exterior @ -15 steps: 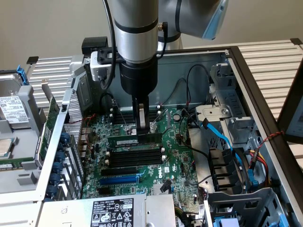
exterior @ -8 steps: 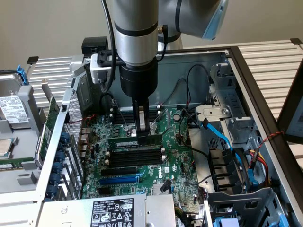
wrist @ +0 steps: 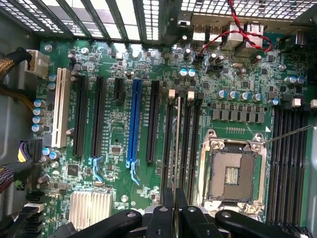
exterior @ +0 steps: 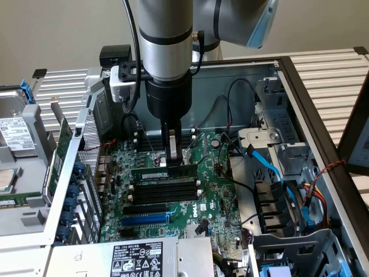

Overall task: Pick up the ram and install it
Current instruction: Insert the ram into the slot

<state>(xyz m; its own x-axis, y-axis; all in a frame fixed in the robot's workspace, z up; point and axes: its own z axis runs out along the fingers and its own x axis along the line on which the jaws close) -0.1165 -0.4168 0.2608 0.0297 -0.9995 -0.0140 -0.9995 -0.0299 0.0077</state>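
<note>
Here the gripper [exterior: 173, 160] pinches the ram [exterior: 153, 172] (edge-on in the wrist view) at the black memory slots [exterior: 164, 193].

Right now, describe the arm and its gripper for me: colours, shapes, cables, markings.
The arm is a silver-grey tube ringed by a black band, with a light blue joint cap above. A black cylindrical wrist section carries a white camera block with black cables. The gripper has narrow black fingers; in the wrist view its linkages are black with round pivots. No readable markings.
</note>
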